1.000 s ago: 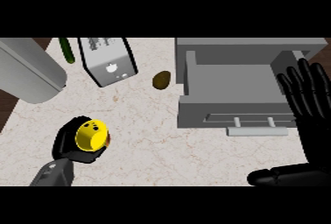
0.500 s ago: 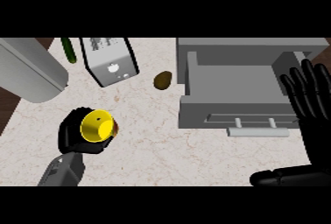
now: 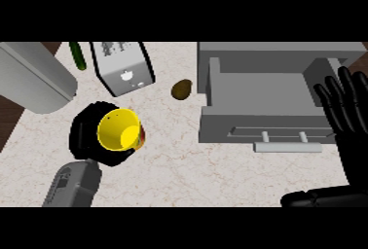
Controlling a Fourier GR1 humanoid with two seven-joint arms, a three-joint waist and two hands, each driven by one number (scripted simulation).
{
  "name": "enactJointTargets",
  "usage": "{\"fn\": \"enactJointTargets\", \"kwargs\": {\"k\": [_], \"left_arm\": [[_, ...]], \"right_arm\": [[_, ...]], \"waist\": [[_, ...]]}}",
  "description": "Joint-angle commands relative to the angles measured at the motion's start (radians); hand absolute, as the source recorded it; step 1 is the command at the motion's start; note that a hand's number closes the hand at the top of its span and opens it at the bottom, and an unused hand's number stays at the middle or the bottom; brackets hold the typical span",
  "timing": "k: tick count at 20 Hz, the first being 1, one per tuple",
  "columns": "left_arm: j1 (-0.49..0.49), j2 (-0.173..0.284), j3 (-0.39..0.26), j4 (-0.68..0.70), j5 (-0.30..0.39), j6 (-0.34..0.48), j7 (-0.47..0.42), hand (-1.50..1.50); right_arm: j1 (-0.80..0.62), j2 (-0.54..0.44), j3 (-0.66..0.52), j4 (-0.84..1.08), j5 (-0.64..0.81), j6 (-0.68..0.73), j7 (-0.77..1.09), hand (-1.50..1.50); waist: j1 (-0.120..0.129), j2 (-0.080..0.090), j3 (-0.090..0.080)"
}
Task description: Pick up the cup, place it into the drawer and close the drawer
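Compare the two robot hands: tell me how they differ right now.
The left robot hand is curled round the yellow cup, over the counter's left side. The right robot hand is open, fingers straight and up, holding nothing, at the view's right edge beside the open drawer. Both are black.

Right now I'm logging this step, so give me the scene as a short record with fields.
cup: yellow cup, held above the counter, opening facing the camera
left hand: left hand curled round the cup
right hand: right hand open, fingers up, resting at the right edge
drawer: drawer open, nothing inside, handle toward the robot
other items: toaster; small brown object beside the drawer
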Motion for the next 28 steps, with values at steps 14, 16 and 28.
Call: {"fn": "enactJointTargets", "kwargs": {"k": [14, 16, 28], "left_arm": [[-0.338, -0.048, -0.159, -0.269, 0.027, 0.363, 0.460, 1.50], [-0.397, -0.048, -0.166, -0.239, 0.004, 0.393, 0.458, 1.50], [-0.633, -0.048, -0.234, -0.024, 0.004, 0.509, 0.510, 1.50]], "right_arm": [[-0.044, -0.011, -0.024, 0.055, 0.000, 0.008, -0.025, -1.50], [-0.008, -0.007, -0.023, 0.037, -0.007, 0.019, -0.038, -1.50], [-0.007, -0.005, -0.025, 0.069, 0.006, 0.026, -0.063, -1.50]], "waist": [[-0.014, 0.005, -0.001], [-0.016, 0.004, -0.001], [-0.018, 0.006, -0.001]]}}
